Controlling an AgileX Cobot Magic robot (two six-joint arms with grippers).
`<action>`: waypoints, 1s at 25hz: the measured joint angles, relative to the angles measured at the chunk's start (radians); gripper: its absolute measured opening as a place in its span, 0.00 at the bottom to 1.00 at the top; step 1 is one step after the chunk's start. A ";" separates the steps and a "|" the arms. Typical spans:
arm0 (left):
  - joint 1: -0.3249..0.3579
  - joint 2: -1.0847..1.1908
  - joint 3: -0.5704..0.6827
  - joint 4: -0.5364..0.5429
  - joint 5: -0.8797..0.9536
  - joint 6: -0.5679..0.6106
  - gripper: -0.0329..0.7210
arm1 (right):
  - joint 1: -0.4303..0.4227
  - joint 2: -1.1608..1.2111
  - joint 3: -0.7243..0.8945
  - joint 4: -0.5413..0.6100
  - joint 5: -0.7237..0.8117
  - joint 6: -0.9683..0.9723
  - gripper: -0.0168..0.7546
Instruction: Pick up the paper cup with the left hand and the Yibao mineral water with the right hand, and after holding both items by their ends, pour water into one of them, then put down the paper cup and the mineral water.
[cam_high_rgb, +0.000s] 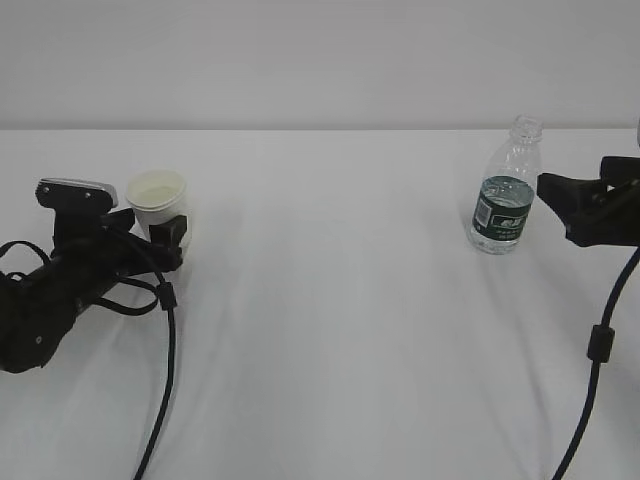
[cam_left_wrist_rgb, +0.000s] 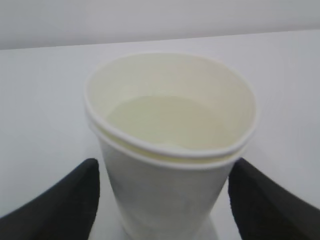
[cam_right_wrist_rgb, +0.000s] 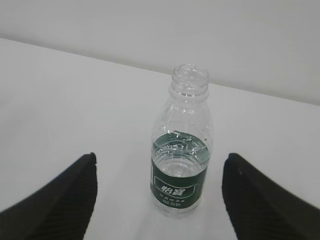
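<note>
The white paper cup (cam_high_rgb: 158, 200) stands upright on the white table at the left. My left gripper (cam_high_rgb: 150, 235) is open, with one black jaw on each side of the cup's lower half and a small gap on both sides. In the left wrist view the cup (cam_left_wrist_rgb: 170, 150) fills the frame between the jaws of the left gripper (cam_left_wrist_rgb: 165, 200). The Yibao mineral water (cam_high_rgb: 505, 195) stands upright and uncapped at the right, with water up to the top of its green label. My right gripper (cam_high_rgb: 555, 205) is open just to its right. In the right wrist view the bottle (cam_right_wrist_rgb: 181, 165) stands a little ahead of the wide-open right gripper (cam_right_wrist_rgb: 160, 165).
The table (cam_high_rgb: 330, 300) is covered in white cloth, with a pale wall behind. A black cable (cam_high_rgb: 165, 380) trails from the left arm to the front edge. Another cable (cam_high_rgb: 600, 340) hangs from the right arm.
</note>
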 joint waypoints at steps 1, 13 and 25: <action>0.000 -0.004 0.000 0.000 0.000 0.000 0.81 | 0.000 0.000 0.000 0.000 0.000 0.000 0.79; 0.000 -0.030 0.039 0.006 0.005 0.002 0.80 | 0.000 0.000 0.000 -0.001 0.000 0.002 0.79; 0.000 -0.079 0.105 0.010 0.005 0.002 0.78 | 0.000 0.000 0.000 -0.001 0.000 0.002 0.79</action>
